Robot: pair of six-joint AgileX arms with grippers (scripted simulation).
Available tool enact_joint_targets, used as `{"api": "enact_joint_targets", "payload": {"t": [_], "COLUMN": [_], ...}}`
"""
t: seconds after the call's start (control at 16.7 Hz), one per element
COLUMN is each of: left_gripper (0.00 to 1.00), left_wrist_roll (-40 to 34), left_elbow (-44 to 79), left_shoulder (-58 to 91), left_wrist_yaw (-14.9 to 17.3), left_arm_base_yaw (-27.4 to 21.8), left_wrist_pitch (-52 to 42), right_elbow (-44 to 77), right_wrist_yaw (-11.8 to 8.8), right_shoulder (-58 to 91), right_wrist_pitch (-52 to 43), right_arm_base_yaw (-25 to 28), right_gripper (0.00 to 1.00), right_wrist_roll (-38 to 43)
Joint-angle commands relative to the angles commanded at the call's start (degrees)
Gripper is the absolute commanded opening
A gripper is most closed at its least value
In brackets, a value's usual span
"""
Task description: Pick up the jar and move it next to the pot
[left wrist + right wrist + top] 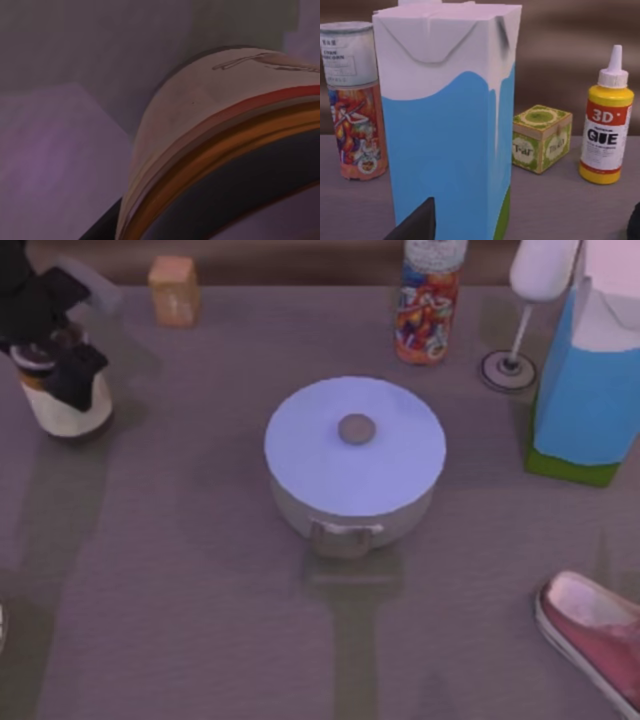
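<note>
Your jar (70, 405) stands upright at the far left, white-labelled, well apart from the central, blue-lidded grey pot (354, 455)

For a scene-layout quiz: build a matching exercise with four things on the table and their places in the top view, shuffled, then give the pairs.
Things:
1. jar
2. pot
3. spray can
4. pink shoe

Places:
A. bottom right corner
B. middle of the table
C. far left, under the left end effector
D. top edge, right of centre

Pairs: 1-C, 2-B, 3-D, 4-A
</note>
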Motion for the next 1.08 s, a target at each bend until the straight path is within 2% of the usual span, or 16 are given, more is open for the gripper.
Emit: {"api": "enact_joint_targets", "payload": {"t": [0.48, 0.84, 1.08], "left_gripper": [0.0, 0.0, 0.0], "left_wrist_roll": [0.28, 0.27, -6.05], "left_elbow": [-18.91, -19.65, -20.86], "left_shoulder": [-21.44, -22.18, -21.71], "left_wrist_yaw": [-0.16, -0.19, -0.99], "left_arm_base_yaw": [1.05, 0.76, -1.12], "left_wrist_pitch": [-2.2, -2.23, -1.14], "right_elbow": [0.0, 0.0, 0.0], "right_wrist_yaw": [0.0, 0.0, 0.0], "right_shoulder": [0.0, 0.0, 0.0], "right_wrist_pitch": [0.0, 0.0, 0.0], "right_arm_base_yaw": [0.0, 0.0, 0.0], "right_gripper": [1.0, 1.0, 1.0], "right_wrist_roll": [0.0, 0.0, 0.0]}}
